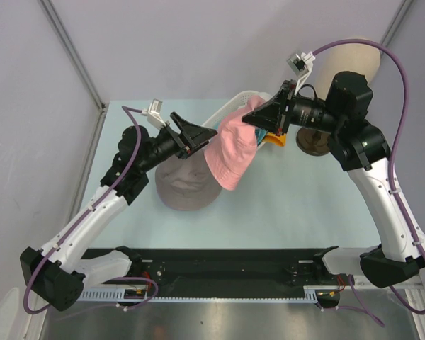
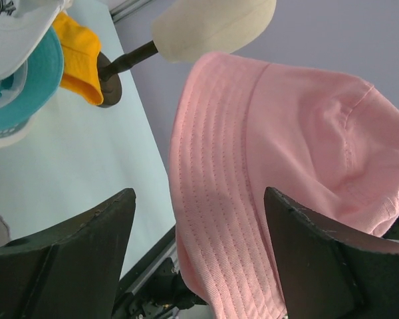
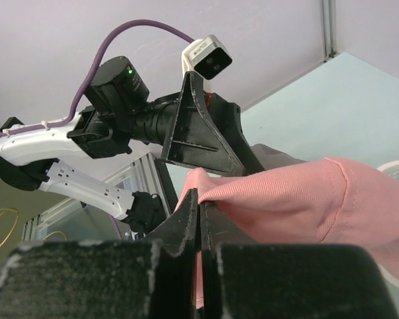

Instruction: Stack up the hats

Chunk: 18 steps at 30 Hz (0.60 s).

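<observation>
R jaws grip pink hat; L jaws open at its 9 o'clock. We'd centre it over lavender hat before release.

Open table at near right; mannequin head, orange hat and hanging pink hat as obstacles beyond.

Hanging hat right of resting hat

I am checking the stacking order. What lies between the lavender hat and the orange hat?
The pink hat, hanging from the shut right gripper; the top view shows it.
</observation>
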Available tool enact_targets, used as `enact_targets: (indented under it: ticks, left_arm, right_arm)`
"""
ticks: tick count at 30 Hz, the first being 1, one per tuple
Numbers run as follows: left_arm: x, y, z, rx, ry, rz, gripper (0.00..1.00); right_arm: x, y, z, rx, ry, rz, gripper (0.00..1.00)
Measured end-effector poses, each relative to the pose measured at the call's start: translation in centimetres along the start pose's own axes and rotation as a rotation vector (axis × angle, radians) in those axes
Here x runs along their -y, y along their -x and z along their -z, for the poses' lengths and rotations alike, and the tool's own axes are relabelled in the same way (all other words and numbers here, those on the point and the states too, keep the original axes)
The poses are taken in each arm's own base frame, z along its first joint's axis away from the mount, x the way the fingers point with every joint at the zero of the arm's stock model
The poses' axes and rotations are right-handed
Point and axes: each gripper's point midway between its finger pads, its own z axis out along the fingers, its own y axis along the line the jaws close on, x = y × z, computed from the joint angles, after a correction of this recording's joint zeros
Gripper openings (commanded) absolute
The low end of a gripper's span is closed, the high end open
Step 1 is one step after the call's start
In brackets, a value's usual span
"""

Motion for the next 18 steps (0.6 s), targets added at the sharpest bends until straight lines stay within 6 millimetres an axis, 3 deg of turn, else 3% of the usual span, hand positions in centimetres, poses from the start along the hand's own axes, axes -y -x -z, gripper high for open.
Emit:
enact_targets:
  ticks: [5,18]
  left_arm:
    - [-0.1,-0.4,0.2,-0.018,0.013,0.054,0.79]
    - [3.0,-1.9,1.9,-0.1,-0.082,0.165,0.72]
  right_arm:
    - [-0.2,0.4,0.1,0.008,0.003,0.01,0.0]
    - [-0.1,0.6,0.1,0.012,-0.002,0.029,0.0]
